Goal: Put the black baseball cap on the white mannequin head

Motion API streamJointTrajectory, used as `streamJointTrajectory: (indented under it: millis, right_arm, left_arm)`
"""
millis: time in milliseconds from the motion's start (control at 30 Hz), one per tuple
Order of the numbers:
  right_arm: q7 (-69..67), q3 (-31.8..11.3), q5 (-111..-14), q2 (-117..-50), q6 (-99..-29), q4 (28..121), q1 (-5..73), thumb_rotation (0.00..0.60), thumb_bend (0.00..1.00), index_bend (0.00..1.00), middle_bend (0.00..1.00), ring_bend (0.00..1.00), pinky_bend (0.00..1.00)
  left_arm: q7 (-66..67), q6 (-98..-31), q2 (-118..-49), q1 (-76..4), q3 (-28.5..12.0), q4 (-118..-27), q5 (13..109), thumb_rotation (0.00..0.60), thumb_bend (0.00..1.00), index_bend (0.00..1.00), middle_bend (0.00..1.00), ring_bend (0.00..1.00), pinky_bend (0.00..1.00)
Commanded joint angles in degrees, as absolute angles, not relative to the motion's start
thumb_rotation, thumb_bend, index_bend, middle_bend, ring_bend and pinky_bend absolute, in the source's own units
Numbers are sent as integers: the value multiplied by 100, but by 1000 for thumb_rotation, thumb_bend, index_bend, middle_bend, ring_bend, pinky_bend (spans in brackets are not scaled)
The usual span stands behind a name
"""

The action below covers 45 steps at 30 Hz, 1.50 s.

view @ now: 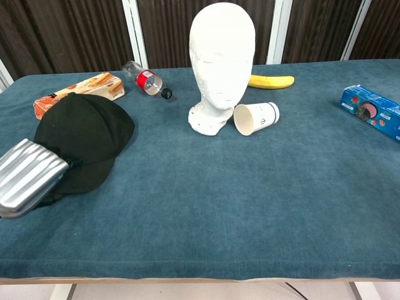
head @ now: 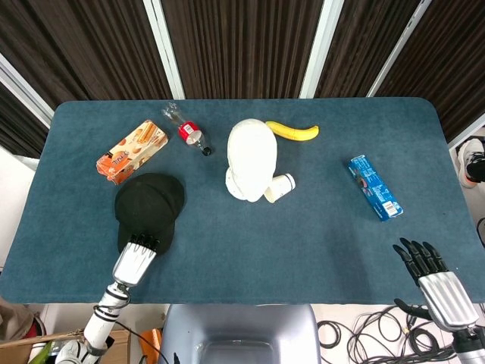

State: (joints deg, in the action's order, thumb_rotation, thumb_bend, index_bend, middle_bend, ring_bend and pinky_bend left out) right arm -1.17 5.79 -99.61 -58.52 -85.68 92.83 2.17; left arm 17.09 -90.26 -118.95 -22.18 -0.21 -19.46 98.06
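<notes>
The left hand [view: 28, 178] holds the brim of the cap [view: 84, 137], well left of the mannequin head [view: 222, 59].

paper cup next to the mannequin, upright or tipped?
Tipped. The cup lies on its side on the table, mouth facing the chest camera, just right of the mannequin head's base. Nothing visible inside.

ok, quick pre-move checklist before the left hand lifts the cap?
1. Left hand on the brim of the black baseball cap: ok for contact; closed grip: ok.
2. White mannequin head upright, crown bare: ok.
3. White paper cup lying beside the mannequin's base: ok, it is well clear of the lift.
4. Orange snack box close behind the cap: not ok, tight clearance.
5. Right hand at the table's near edge, holding nothing: ok.
</notes>
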Motion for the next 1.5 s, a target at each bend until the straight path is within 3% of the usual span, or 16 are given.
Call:
streamJointTrajectory:
  millis: [33, 500, 767, 1133, 1500]
  right_arm:
    - [-116, 584, -9966, -5852, -8561, 9280, 218, 600, 76, 0, 0, 0, 0]
    - [10, 600, -9969, -5890, -8461, 9325, 245, 600, 76, 0, 0, 0, 0]
    - [57, 597, -9954, -5907, -8428, 9343, 254, 600, 76, 0, 0, 0, 0]
    - [17, 571, -9895, -5888, -8435, 9338, 253, 600, 76, 0, 0, 0, 0]
    - [-238, 543, -9818, -5805, -8405, 9304, 287, 600, 76, 0, 0, 0, 0]
  left_arm:
    - [1322, -9584, -12062, -2417, -36, -1492, 9853, 600, 496, 717, 739, 689, 740]
    - [664, -11218, -11593, -3018, -427, -1198, 9505, 600, 552, 747, 775, 711, 754]
    - [728, -11715, -10959, -3614, -781, -1504, 9245, 600, 561, 749, 790, 720, 754]
    - [1497, -11327, -10232, -4849, -1030, -2306, 9251, 600, 567, 751, 799, 727, 754]
    - [2547, -10027, -10312, -6129, -1130, -2935, 9371, 600, 567, 752, 800, 729, 754]
